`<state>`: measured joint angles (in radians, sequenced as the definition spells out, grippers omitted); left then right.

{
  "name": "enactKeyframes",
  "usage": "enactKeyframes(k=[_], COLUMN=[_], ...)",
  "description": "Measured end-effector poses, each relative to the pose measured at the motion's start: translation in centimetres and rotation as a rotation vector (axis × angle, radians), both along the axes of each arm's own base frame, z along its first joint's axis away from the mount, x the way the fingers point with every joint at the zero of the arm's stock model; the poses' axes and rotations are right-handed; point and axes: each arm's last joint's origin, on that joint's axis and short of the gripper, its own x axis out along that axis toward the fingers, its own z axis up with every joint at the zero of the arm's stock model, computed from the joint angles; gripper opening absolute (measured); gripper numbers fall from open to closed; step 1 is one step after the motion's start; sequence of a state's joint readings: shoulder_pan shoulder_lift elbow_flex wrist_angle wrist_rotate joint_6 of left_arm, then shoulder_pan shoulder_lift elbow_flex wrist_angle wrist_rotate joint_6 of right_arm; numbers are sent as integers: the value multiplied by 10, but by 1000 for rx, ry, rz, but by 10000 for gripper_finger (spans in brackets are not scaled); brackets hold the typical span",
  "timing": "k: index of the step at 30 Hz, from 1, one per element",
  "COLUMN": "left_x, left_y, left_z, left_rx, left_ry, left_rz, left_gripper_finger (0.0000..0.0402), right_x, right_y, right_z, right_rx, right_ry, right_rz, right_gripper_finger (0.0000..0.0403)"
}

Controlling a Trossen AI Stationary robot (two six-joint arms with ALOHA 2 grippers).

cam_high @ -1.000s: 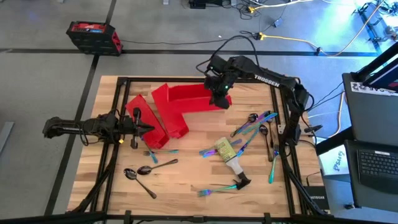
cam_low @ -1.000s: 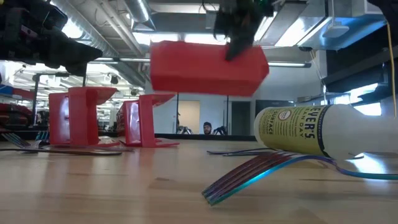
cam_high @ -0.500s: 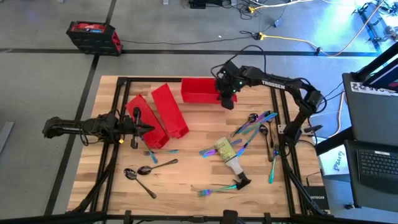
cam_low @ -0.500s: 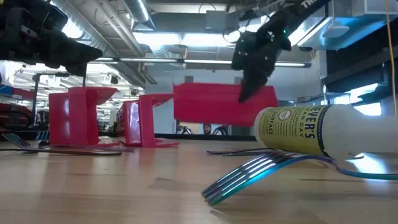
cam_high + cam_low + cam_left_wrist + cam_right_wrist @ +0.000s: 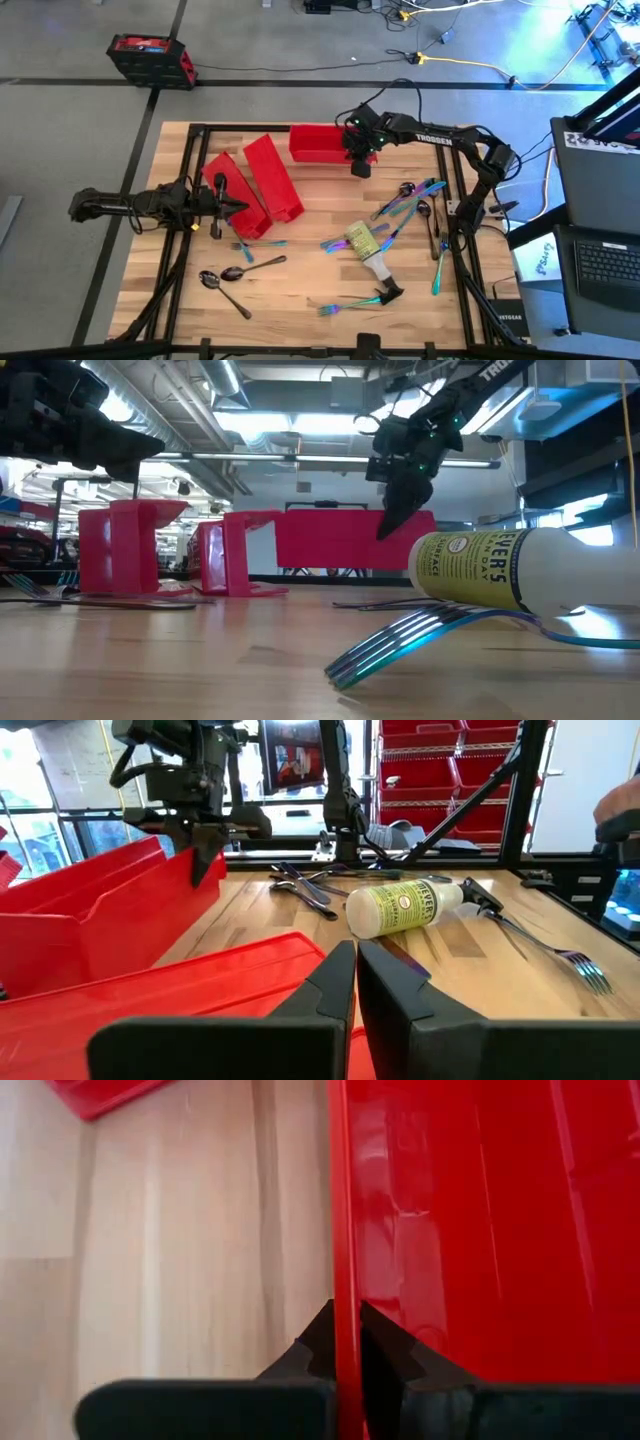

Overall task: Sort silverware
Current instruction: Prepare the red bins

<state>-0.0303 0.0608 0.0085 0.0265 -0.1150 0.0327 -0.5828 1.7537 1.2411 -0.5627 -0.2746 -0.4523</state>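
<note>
right gripper (image 5: 361,160) pinched on wall of long glossy red plastic bin (image 5: 320,143), set crosswise at far table edge | slim iridescent metal silverware (image 5: 408,199) strewn nearer, toward the front from that gripper, lengthwise diagonal | left gripper (image 5: 225,203) shut, empty, beside tilted red bins (image 5: 272,178)

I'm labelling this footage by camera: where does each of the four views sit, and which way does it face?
High view: overhead, looking down at a slant across the table; both arms show, the right gripper shut on the red bin.
Low view: at tabletop height, looking level across; the spray bottle lies close, the right gripper hangs from above.
Left wrist view: past the left gripper, shut, towards the bottle.
Right wrist view: down onto the red bin's wall, clamped between its fingers.
Shared: high and low views both show the bottle and that bin.
</note>
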Motion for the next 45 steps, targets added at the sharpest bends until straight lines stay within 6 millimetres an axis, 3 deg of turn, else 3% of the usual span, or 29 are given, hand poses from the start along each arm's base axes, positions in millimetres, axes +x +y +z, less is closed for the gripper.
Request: enactKeyframes(k=[18,37,45], left_x=[0,0,0], left_y=[0,0,0], left_z=[0,0,0], left_rx=[0,0,0], left_ry=[0,0,0], left_rz=[0,0,0], left_gripper_finger=[1,1,1], right_x=[10,10,9], right_y=[-7,-8,-9], right_z=[-30,-31,-31], right_rx=[1,-55,-77], right_ry=[64,85,106], right_rz=[-20,13,-3], right_gripper_finger=[1,3,66])
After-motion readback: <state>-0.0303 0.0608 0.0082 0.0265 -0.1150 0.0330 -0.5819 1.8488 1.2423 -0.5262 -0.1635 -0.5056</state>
